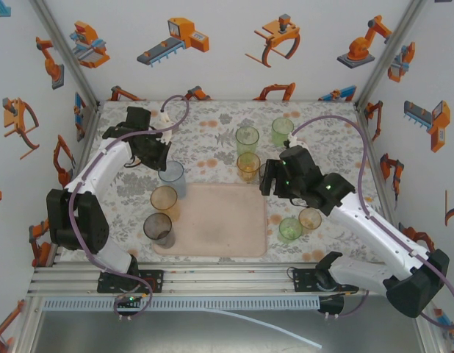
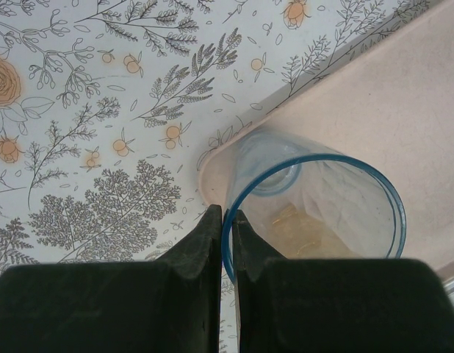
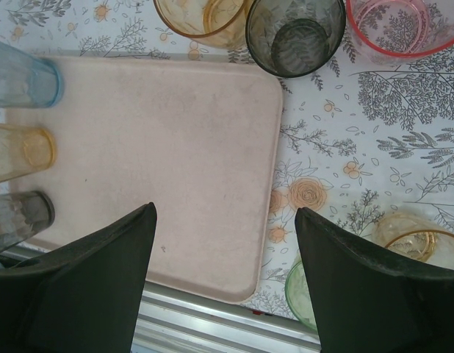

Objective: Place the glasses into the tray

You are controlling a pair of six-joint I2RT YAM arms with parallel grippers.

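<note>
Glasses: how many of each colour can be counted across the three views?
Blue glass: 1
Orange glasses: 3
Grey glasses: 2
Green glasses: 3
Pink glass: 1
Total: 10

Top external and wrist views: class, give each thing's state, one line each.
tray, flat, middle bare.
blue glass, upright at tray corner.
orange glass, upright on tray's left edge.
grey glass, upright on tray's left edge.
green glass, upright, off tray.
left gripper, shut on blue glass's rim.
right gripper, open, empty.
</note>
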